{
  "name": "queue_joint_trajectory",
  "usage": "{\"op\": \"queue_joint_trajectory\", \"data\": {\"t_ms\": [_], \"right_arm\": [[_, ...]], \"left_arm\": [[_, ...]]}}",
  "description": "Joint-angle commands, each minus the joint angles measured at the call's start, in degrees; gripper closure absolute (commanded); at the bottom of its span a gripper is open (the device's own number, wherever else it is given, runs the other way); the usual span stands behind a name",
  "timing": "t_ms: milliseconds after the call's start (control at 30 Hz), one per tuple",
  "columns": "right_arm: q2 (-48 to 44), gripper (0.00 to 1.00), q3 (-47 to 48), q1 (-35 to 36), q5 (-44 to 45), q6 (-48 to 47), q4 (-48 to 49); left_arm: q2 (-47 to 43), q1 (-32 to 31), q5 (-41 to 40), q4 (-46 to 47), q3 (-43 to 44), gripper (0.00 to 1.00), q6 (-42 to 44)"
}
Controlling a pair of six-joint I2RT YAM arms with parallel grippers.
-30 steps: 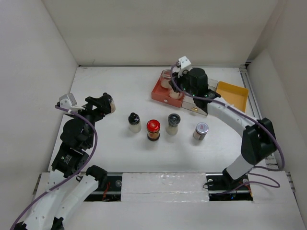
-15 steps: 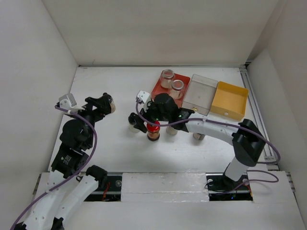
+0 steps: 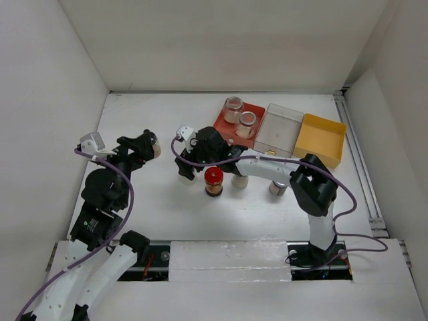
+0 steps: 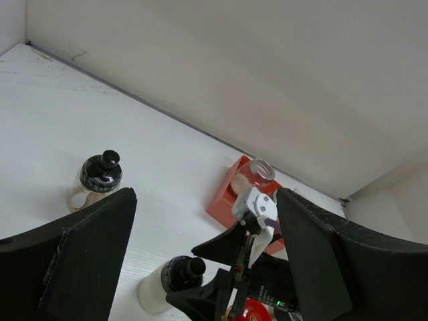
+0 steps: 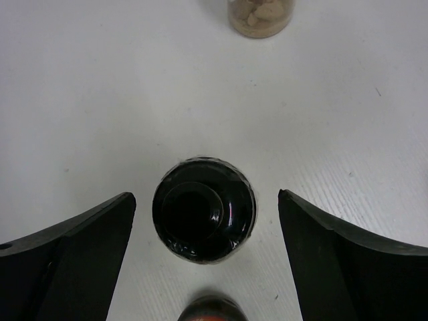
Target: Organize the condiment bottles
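Four condiment bottles stand in a row mid-table. At the left end is a black-capped bottle (image 3: pixel 185 176) (image 5: pixel 204 217) (image 4: pixel 170 281). My right gripper (image 3: pixel 187 166) (image 5: pixel 206 195) is open around its cap, with a gap on each side. Beside it stands a dark jar with a red lid (image 3: pixel 214 179) (image 5: pixel 212 309). My right arm partly covers another black-capped bottle (image 3: pixel 239 180) and a silver-lidded jar (image 3: pixel 277 188). Two clear jars (image 3: pixel 233 107) (image 3: pixel 247 122) sit in the red tray (image 3: pixel 221 124). My left gripper (image 3: pixel 144 146) (image 4: pixel 204 194) is open and empty, its tips high above the table, well clear of a black-capped jar (image 3: pixel 155 147) (image 4: pixel 100 177).
A clear tray (image 3: pixel 279 130) and a yellow tray (image 3: pixel 321 140) sit side by side to the right of the red tray. White walls close in the table at the back and on both sides. My right arm stretches across the row of bottles.
My right arm swung from the red tray down and left to the black-capped bottle at the row's left end, and its jaws opened. The left arm barely moved.
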Motion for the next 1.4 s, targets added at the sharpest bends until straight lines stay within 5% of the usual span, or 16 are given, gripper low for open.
{"op": "queue_joint_trajectory", "data": {"t_ms": [0,333,533,800,967,1367], "right_arm": [[1.67,0.08,3.11,0.02,-0.19,-0.1,-0.11],[0.1,0.55,5.04,0.02,-0.09,0.52,-0.11],[-12.63,0.55,0.31,-6.54,-3.26,1.93,12.71],[-27.31,0.55,-11.29,-24.48,10.52,4.21,17.12],[-25.58,0.55,-12.62,-33.19,17.65,4.74,15.62],[-10.54,0.55,-4.01,-44.7,11.25,3.6,13.95]], "left_arm": [[-0.67,0.16,0.29,2.67,0.22,0.18,0.83],[-0.67,0.16,0.29,2.67,0.22,0.18,0.83],[-0.67,0.16,0.29,2.67,0.22,0.18,0.83],[-0.67,0.16,0.82,2.67,0.22,0.18,0.83],[-0.67,0.16,1.52,2.67,0.22,0.18,0.83],[-1.2,0.16,1.52,2.67,0.22,0.18,0.83]]}}
